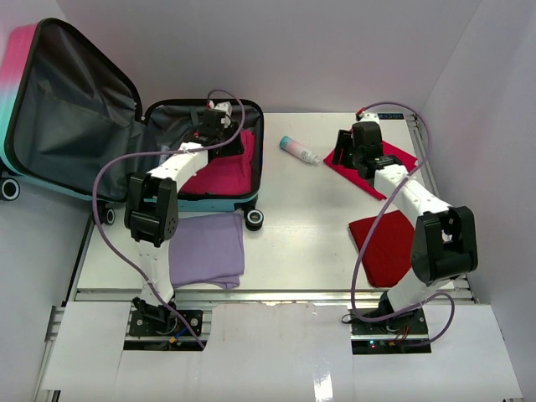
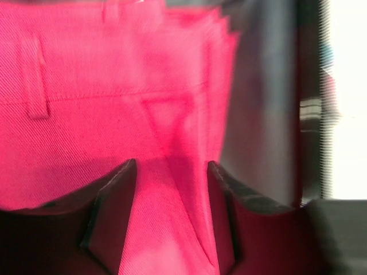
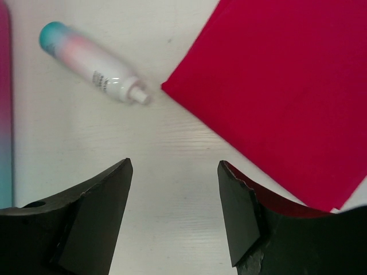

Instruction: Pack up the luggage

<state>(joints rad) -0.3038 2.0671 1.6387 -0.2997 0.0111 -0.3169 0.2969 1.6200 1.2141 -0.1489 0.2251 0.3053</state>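
**LUGGAGE [image 1: 75, 109]: OPEN, FAR LEFT**

Small hard-shell case. The outer shell grades from pink to teal and the lining is dark grey. It lies open at the far left of the scene. The base half rests flat with its opening upward, and the lid half stands tilted back to its left. Black wheels [image 1: 255, 219] show at the near corners. A folded pink garment [image 1: 226, 172] lies inside the base half.
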